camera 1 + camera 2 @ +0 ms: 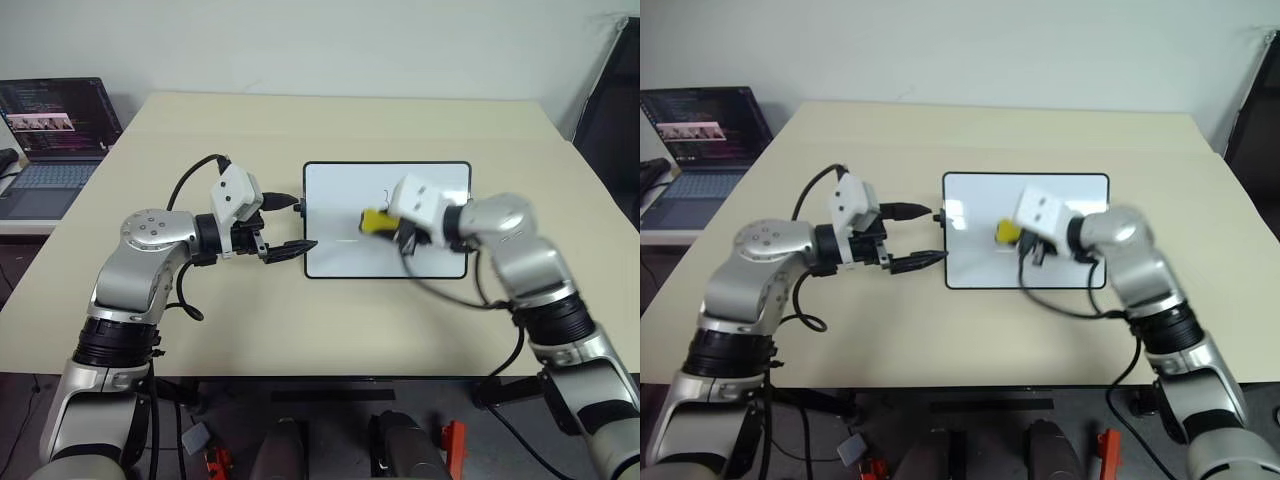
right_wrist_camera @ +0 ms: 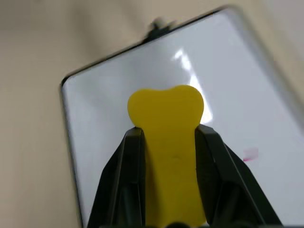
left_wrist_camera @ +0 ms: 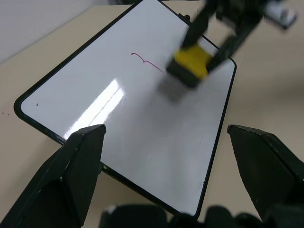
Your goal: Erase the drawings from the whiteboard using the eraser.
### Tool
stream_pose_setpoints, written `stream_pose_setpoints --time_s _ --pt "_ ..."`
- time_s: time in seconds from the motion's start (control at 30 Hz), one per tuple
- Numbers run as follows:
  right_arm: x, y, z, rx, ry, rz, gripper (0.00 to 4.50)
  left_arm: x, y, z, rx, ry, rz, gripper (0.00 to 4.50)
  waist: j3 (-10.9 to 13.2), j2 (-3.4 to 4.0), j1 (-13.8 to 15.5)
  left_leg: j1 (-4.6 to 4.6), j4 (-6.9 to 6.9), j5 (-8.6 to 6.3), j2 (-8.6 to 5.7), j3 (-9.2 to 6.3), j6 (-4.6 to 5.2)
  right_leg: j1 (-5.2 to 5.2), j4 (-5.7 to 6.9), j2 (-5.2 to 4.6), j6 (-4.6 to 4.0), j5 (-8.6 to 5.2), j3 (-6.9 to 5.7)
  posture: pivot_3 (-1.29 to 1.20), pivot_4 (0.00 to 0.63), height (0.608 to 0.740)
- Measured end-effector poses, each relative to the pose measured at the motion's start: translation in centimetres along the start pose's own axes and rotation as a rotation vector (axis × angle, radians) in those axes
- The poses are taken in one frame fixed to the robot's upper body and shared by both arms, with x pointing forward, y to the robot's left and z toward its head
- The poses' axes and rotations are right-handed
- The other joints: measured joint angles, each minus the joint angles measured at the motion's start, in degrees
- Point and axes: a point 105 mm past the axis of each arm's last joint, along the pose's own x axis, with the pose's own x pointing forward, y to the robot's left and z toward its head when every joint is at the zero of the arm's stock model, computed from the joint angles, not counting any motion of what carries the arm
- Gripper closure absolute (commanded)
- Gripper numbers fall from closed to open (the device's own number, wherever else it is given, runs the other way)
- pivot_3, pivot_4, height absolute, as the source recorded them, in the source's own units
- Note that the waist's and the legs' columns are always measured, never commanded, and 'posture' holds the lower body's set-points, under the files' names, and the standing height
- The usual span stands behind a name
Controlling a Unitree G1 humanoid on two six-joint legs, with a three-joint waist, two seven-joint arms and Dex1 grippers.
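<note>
Pinching the eraser [image 2: 166, 142] between its two black fingers [image 2: 124, 175], the right gripper [image 1: 398, 232] hangs over the middle of the whiteboard [image 1: 340, 190], and the yellow block bulges out past the fingertips where it is squeezed. From the left wrist view the eraser [image 3: 191, 64] seems to float a little off the glossy surface, with a soft shadow under it, though I cannot tell for sure that it is clear of the board.

Just beside it sits one of the drawings [image 3: 145, 61], a thin reddish bracket-like squiggle, toward the far half of the board. A bright glare streak lies across the surface nearer the left edge.

The left gripper [image 1: 290, 228] stands with its fingers [image 3: 83, 156] spread wide, one on each side of the board's left edge near the small black side knob, holding nothing; whether they touch the frame I cannot tell.

The board stands propped up on the beige table [image 1: 300, 330], near its centre. A laptop [image 1: 55, 140] stands open on a separate surface off to the left, well apart from everything else.
</note>
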Motion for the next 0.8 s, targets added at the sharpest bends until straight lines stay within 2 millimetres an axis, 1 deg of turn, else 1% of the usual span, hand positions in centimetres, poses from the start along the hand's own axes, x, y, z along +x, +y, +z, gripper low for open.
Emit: stream_pose_setpoints --time_s 0.03,0.07,0.1,0.13,0.2,0.27,0.33,0.47,0.57,0.8 --pt "-1.8 -1.3 -0.5 0.018 0.011 -0.044 3.45 -0.3 0.2 0.0 0.000 -0.001 0.010 0.00 0.01 -0.01 0.50 -0.02 0.00 -0.02 -0.03 -0.01 -0.04 0.01 -0.03 -0.02 -0.02 -0.02 -0.02 0.00 0.150 0.740" --pt "-3.6 -2.1 -1.4 0.040 0.031 -0.082 3.45 -0.7 0.5 0.0 0.001 0.002 0.025 0.00 0.01 -0.03 0.87 -0.04 0.00 -0.06 -0.02 -0.02 -0.09 0.02 -0.08 -0.02 -0.05 -0.03 -0.06 0.00 0.150 0.740" --pt "-4.8 -2.5 -2.4 0.062 0.058 -0.102 3.45 -1.2 0.8 0.0 0.002 0.008 0.043 0.00 0.01 -0.03 0.95 -0.04 0.00 -0.09 -0.02 -0.01 -0.13 0.02 -0.10 -0.03 -0.07 -0.05 -0.05 0.00 0.150 0.740" --pt "-5.6 -2.5 -3.3 0.084 0.080 -0.110 3.45 -1.6 1.0 0.0 0.004 0.013 0.056 0.00 0.01 -0.03 0.91 -0.05 0.00 -0.10 -0.02 0.03 -0.14 0.01 -0.10 -0.04 -0.08 -0.06 -0.01 0.00 0.150 0.740" --pt "-6.4 -1.8 -4.9 0.139 0.098 -0.101 3.45 -1.9 1.2 0.2 0.009 0.004 0.066 0.00 0.02 -0.02 0.82 -0.05 0.00 -0.10 -0.02 0.06 -0.14 0.01 -0.08 -0.04 -0.07 -0.06 0.02 0.00 0.150 0.740" --pt "-7.2 -1.3 -5.8 0.191 0.079 -0.099 3.45 -1.9 1.3 0.2 0.009 0.003 0.064 0.00 0.07 0.02 0.63 -0.05 0.03 -0.10 -0.02 0.08 -0.14 0.00 -0.05 -0.03 -0.02 -0.09 0.05 0.00 0.150 0.740" --pt "-8.3 -1.5 -6.2 0.211 0.080 -0.120 3.45 -2.0 1.3 0.3 0.012 0.007 0.066 0.00 0.13 0.10 0.50 -0.04 0.08 -0.10 -0.02 0.10 -0.14 0.00 -0.02 -0.02 0.15 -0.19 0.07 0.00 0.150 0.740" --pt "-9.8 -2.0 -6.3 0.237 0.053 -0.167 3.45 -2.0 1.4 0.3 0.014 0.008 0.066 0.00 0.13 0.10 0.47 -0.02 0.12 -0.10 0.00 0.10 -0.14 0.00 0.02 0.01 0.15 -0.19 0.07 0.00 0.150 0.740" --pt "-10.1 -1.8 -6.9 0.269 0.051 -0.172 3.45 -2.1 1.4 0.3 0.012 0.006 0.066 0.00 0.13 0.10 0.49 -0.02 0.15 -0.10 0.00 0.12 -0.14 0.01 0.02 0.00 0.16 -0.19 0.10 0.00 0.150 0.740" --pt "-10.8 -2.4 -6.8 0.282 0.041 -0.198 3.45 -2.1 1.3 0.2 0.007 0.005 0.068 0.00 0.13 0.10 0.59 -0.02 0.15 -0.10 0.00 0.13 -0.14 0.01 0.02 0.00 0.16 -0.19 0.11 0.00 0.150 0.740"
